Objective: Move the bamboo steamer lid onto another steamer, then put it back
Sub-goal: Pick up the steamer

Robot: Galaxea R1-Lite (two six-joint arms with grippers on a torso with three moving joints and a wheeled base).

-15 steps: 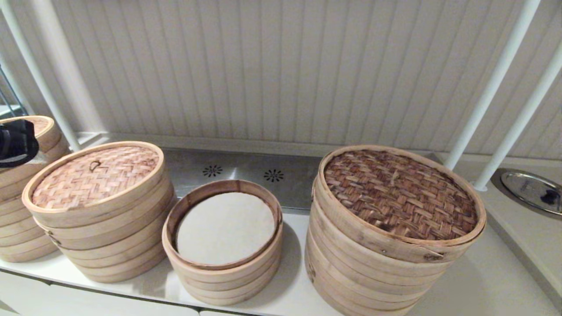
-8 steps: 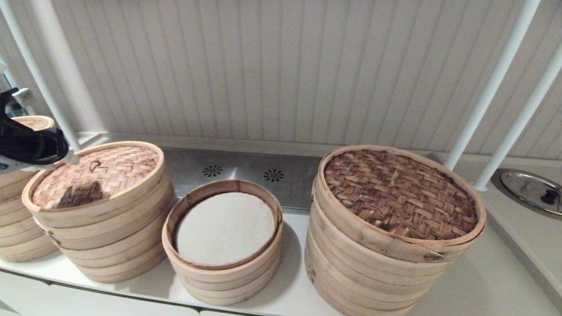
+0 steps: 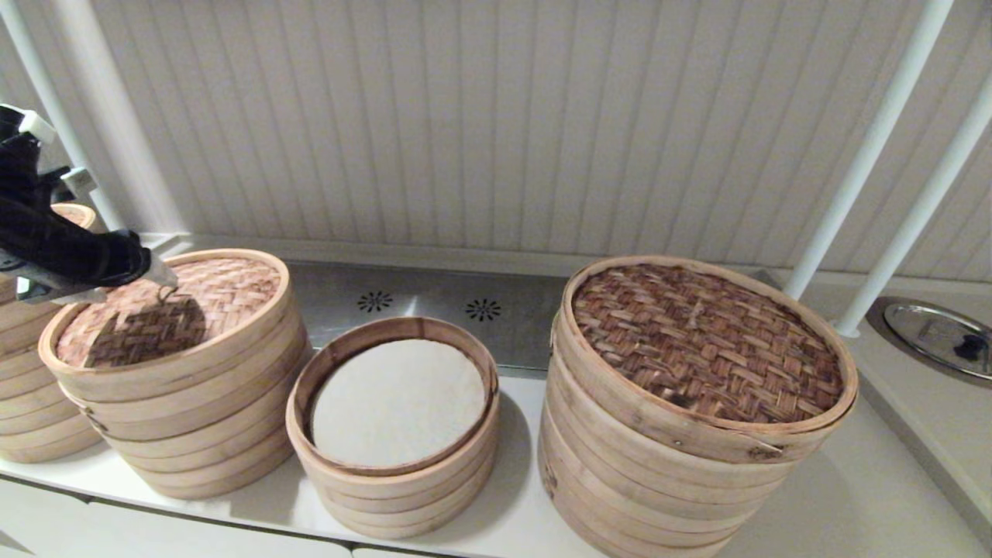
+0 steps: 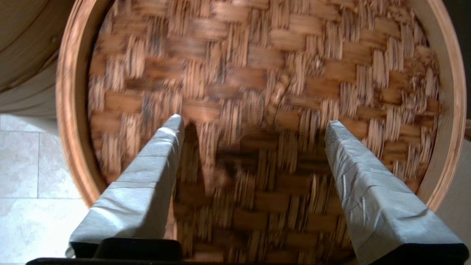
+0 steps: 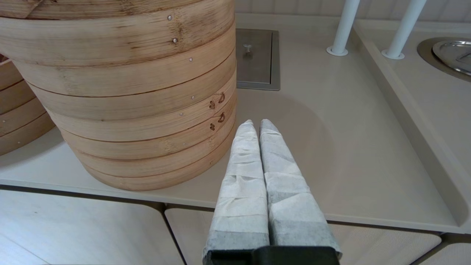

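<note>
The bamboo steamer lid [image 3: 217,291] has a tan-pink herringbone top and a small dark loop handle [image 3: 165,293]. It rests on the taller pale stack [image 3: 194,418] at the left. My left gripper [image 3: 161,274] hovers just above the lid near the handle and casts a shadow on the weave. In the left wrist view the left gripper [image 4: 254,123] is open, with the lid [image 4: 257,55] below and the handle [image 4: 276,97] just beyond the fingertips. The other steamer [image 3: 391,473], short with a white liner [image 3: 397,401], stands uncovered in the middle. My right gripper [image 5: 257,123] is shut and empty, low at the counter's front edge.
The widest stack [image 3: 666,480], topped by a dark coarse-weave lid [image 3: 705,341], stands at the right, close to the right gripper. Another stack [image 3: 31,403] sits at the far left. White posts [image 3: 868,155] rise at the back right, beside a metal disc [image 3: 938,337].
My left gripper has come in from the far left and forward over the bamboo steamer lid, and its shadow on the weave has grown. Nothing else has moved.
</note>
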